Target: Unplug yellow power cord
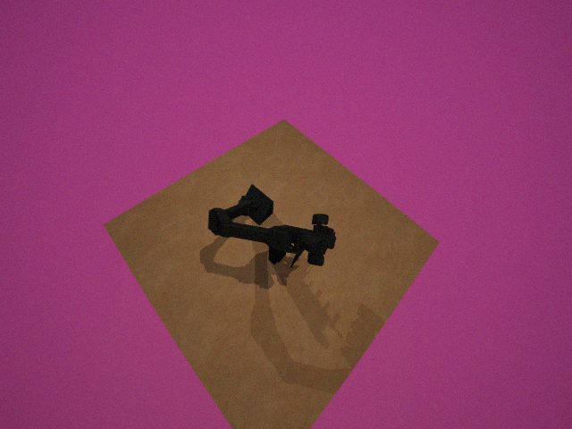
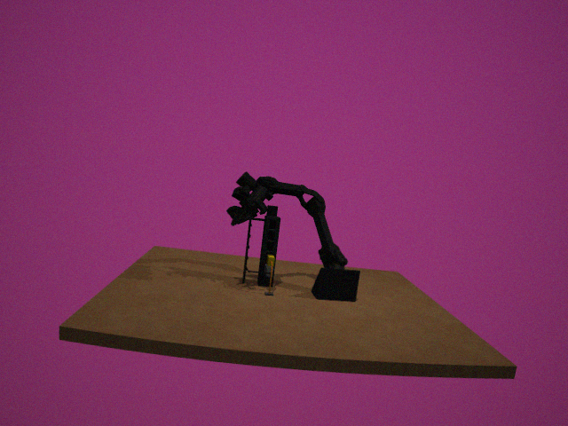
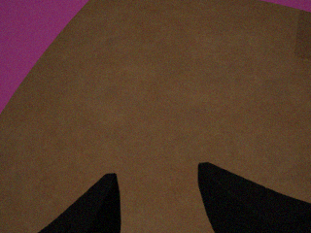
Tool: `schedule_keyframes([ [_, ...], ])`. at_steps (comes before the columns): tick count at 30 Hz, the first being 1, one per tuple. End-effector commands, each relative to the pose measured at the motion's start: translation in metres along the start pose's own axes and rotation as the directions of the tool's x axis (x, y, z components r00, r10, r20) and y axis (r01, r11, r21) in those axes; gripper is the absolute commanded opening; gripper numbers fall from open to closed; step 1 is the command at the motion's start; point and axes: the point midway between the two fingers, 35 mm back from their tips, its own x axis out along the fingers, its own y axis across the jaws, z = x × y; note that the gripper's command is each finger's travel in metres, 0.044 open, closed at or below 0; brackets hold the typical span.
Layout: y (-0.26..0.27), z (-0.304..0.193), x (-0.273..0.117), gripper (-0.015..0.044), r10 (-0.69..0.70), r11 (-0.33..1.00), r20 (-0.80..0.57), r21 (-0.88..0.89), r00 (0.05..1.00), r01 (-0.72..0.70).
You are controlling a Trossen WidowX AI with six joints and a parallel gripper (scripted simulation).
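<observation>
The black power strip stands upright on the wooden table. In the exterior view the yellow plug sits low against the strip, and its thin yellow-orange cord hangs down from it. Whether the plug is seated cannot be told. The top view does not show the plug; the arm covers much of that place. My gripper is partly open, with nothing between its fingertips in the wrist view. It is high above the table, above and beside the strip's top, well away from the plug.
A thin dark frame with small pegs stands beside the strip, joined to it by bars. A small grey piece lies at the cord's lower end. The black arm base stands on the table.
</observation>
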Motion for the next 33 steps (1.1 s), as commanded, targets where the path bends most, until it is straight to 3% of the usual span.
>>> schedule_keyframes([
  [1,0.027,-0.024,0.012,0.0160,-0.008,0.983,-0.128,-0.182,0.992,-0.015],
  [8,0.057,-0.088,0.025,0.0160,-0.096,0.855,-0.428,-0.498,0.899,-0.146],
  [14,0.059,-0.160,0.013,0.0160,-0.305,0.571,-0.696,-0.680,0.650,-0.460],
  [16,0.058,-0.166,0.010,0.0160,-0.335,0.529,-0.714,-0.683,0.615,-0.504],
  [33,0.048,-0.167,0.003,0.0160,-0.336,0.529,-0.714,-0.683,0.615,-0.504],
])
